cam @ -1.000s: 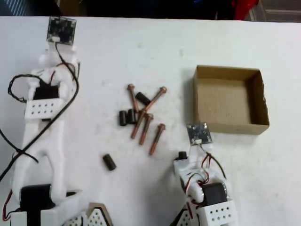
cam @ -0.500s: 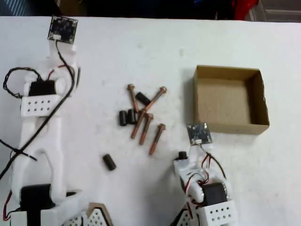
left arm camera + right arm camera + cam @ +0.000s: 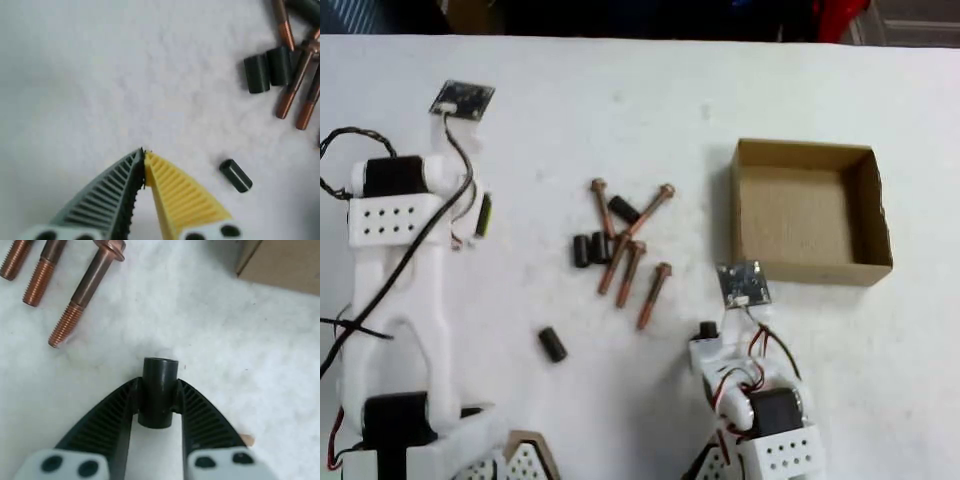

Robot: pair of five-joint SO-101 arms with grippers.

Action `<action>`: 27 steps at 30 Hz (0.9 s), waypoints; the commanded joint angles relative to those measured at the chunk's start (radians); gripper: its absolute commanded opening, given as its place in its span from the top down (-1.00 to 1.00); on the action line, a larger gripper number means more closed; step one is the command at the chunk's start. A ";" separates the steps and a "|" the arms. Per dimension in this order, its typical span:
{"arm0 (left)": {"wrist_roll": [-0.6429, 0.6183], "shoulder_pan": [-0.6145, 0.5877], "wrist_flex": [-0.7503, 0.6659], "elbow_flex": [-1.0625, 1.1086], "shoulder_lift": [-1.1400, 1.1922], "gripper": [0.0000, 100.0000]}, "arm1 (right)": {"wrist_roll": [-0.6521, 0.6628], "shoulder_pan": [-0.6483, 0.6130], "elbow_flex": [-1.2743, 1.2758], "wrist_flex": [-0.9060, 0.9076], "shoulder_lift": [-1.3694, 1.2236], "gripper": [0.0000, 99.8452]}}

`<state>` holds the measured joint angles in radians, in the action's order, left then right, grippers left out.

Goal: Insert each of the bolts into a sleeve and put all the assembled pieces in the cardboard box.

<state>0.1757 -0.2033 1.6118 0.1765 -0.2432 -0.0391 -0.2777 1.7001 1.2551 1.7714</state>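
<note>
Left arm's the only thing that's budged. In the high view its wrist has swung round and pulled back toward its own base, so the left gripper [image 3: 482, 215] sits well apart from the bolt pile [image 3: 628, 250], on the side away from the cardboard box [image 3: 808, 271]. Pile, box and right arm [image 3: 760, 400] look exactly as they did. The box is on the pile's other side with nothing in it. A lone sleeve [image 3: 552, 344] lies apart from the pile, toward the arm bases.

Left wrist view: the left gripper [image 3: 143, 152] has its fingers pressed together on nothing, just over bare table. The lone sleeve [image 3: 235, 175] is near it, and two more sleeves [image 3: 257, 74] lie side by side at the pile's edge.

Right wrist view: the right gripper [image 3: 159, 385] is clamped on a black sleeve [image 3: 159, 390], held upright with its bore facing up, just beside the nearest bolt [image 3: 87, 290] of the pile.

My read is that the left arm is lining up to fetch a bolt for that sleeve. Nothing's assembled yet.
</note>
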 commanded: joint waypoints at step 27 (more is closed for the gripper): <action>-0.066 -0.008 0.106 0.133 -0.008 0.95 | -0.011 0.008 -0.008 0.004 0.012 0.96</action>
<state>0.1143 -0.2033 1.7653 0.3268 -0.2432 -0.0391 -0.2777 1.7001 1.2551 1.7714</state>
